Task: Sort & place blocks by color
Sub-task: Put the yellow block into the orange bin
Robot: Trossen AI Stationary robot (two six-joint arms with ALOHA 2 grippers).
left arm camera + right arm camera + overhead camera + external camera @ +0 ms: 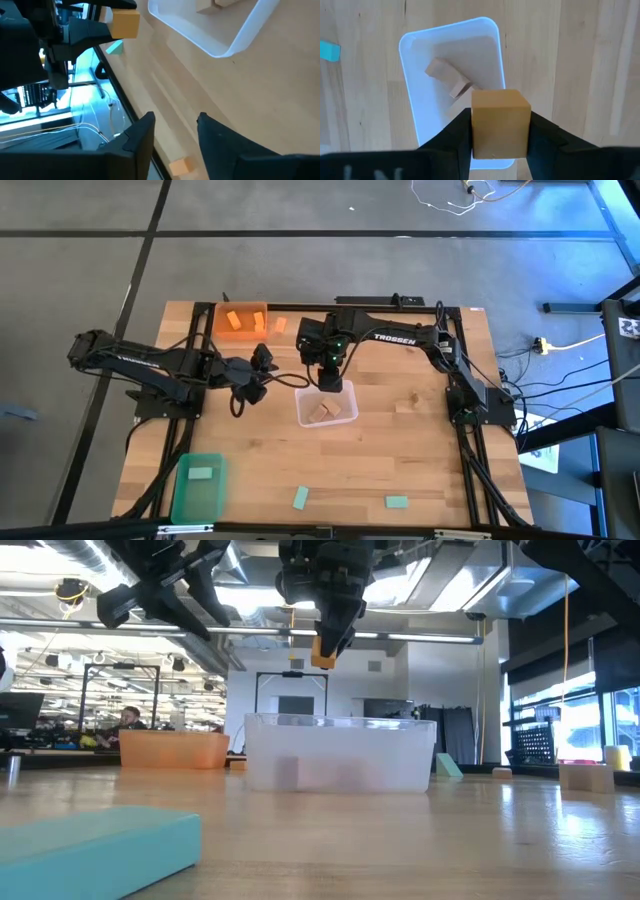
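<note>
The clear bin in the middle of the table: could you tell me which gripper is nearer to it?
Right. The right gripper hangs above the clear bin's far rim, shut on an orange block. The left gripper is off to the bin's left, open and holding nothing.

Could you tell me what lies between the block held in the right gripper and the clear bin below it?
Nothing: the low view shows open air between the orange block in the right gripper and the clear bin; the right wrist view agrees.
</note>
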